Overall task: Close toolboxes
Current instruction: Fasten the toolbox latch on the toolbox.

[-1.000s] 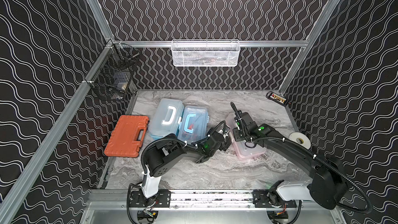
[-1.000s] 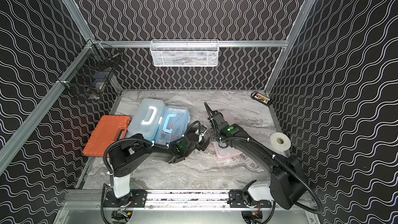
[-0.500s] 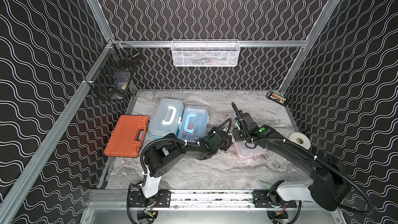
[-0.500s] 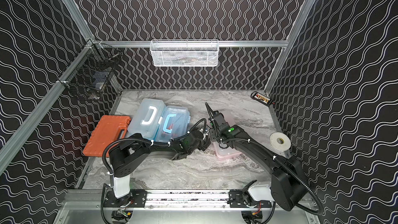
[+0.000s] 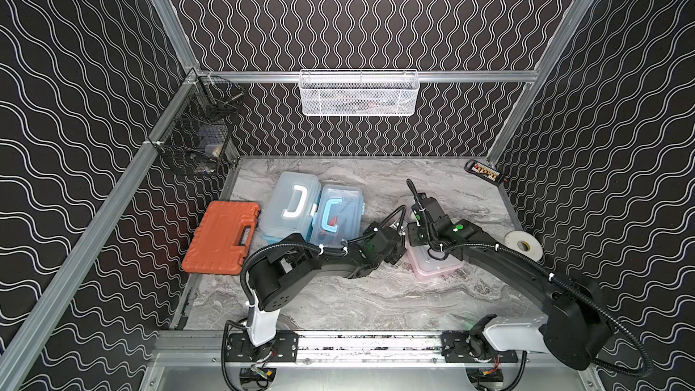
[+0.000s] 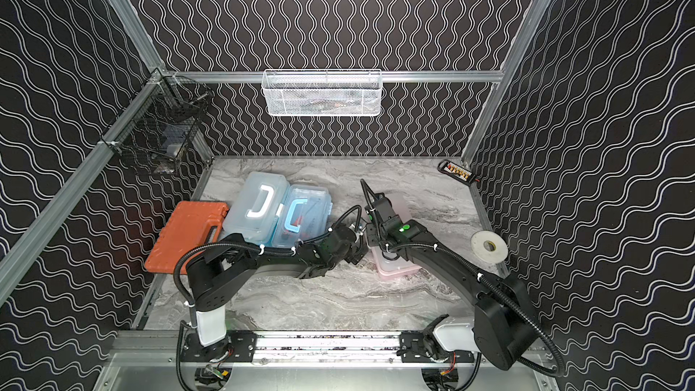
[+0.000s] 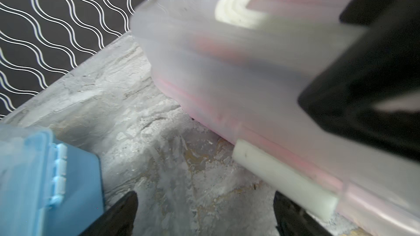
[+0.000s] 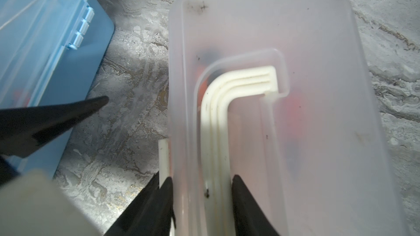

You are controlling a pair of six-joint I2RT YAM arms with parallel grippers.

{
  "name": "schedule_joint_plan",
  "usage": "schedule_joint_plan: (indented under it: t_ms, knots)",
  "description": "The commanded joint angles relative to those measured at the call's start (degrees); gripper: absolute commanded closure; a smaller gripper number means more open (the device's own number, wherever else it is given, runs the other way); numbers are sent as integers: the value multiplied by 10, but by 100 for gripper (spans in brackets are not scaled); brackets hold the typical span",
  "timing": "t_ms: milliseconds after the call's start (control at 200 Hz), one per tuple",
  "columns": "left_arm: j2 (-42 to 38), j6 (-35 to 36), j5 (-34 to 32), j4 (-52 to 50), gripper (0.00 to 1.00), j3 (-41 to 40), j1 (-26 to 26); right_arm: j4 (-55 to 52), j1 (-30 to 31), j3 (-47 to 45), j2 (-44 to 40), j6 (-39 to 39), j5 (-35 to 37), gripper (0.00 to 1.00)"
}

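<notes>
A: Four toolboxes on the table (image 5: 338,306) in both top views: orange case at far left; big blue box (image 5: 287,201) touching small blue box (image 5: 338,216), both looking shut; pink box (image 5: 440,268) apart to their right, partly covered.

B: Step in hand?

A: Latching the pink box, at a guess; looks already folded shut.

B: Left wrist view?

A: Left gripper (image 7: 204,198) spread wide, holding nothing, low over bare table. White latch (image 7: 284,178) on the pink box's side just beside one fingertip, not between the two. Small blue box off to the other side.

B: Right wrist view?

A: Right gripper (image 8: 202,178) narrow, not clamped: tips down at the lid (image 8: 318,87), one each side of the white handle (image 8: 227,91). Cannot tell whether pressing or only resting.

B: Next move?

A: Likely calls for holding the lid down from above, then bringing the wide fingers in to push that latch flat until snapped. Blue pair: fastening too small to judge.
</notes>
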Motion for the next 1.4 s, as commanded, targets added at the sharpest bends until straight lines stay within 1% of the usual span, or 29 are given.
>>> schedule_joint_plan:
  t_ms: [0, 125, 431, 546, 576, 631, 696, 746, 856, 1091, 1282, 1397]
  knots:
    - [-20, 25, 28, 76, 3, 2, -6, -32, 5, -10, 15, 13, -126, 59]
    - [-36, 20, 30, 75, 3, -3, -6, -33, 5, -10, 18, 15, -127, 59]
    - [-40, -1, 66, 80, 3, -6, -6, -31, 5, -15, 18, 21, -137, 58]
    - [-32, -6, 59, 78, 3, -7, -7, -30, 5, -13, 15, 25, -138, 57]
    - [-33, -8, 57, 82, 3, -11, -7, -30, 5, -11, 14, 26, -136, 56]
    - [-37, -8, 54, 85, 3, -17, -7, -32, 6, -8, 12, 29, -131, 48]
    - [-43, -4, 44, 79, 3, -19, -7, -36, 5, -1, 9, 28, -125, 43]
    - [-50, -1, 37, 75, 3, -23, -7, -37, 5, 4, 5, 29, -119, 36]
    - [-73, 10, 22, 67, 2, -28, -6, -41, 5, 24, 2, 26, -102, 28]
    - [-118, 21, 11, 45, 2, -34, -4, -60, 4, 67, 21, 13, -81, 25]
    - [-105, 14, 7, 29, 2, -31, 0, -66, 2, 65, 35, 20, -82, 27]
    - [-104, -1, 2, 21, 2, -36, 1, -65, 2, 57, 23, 23, -77, 26]
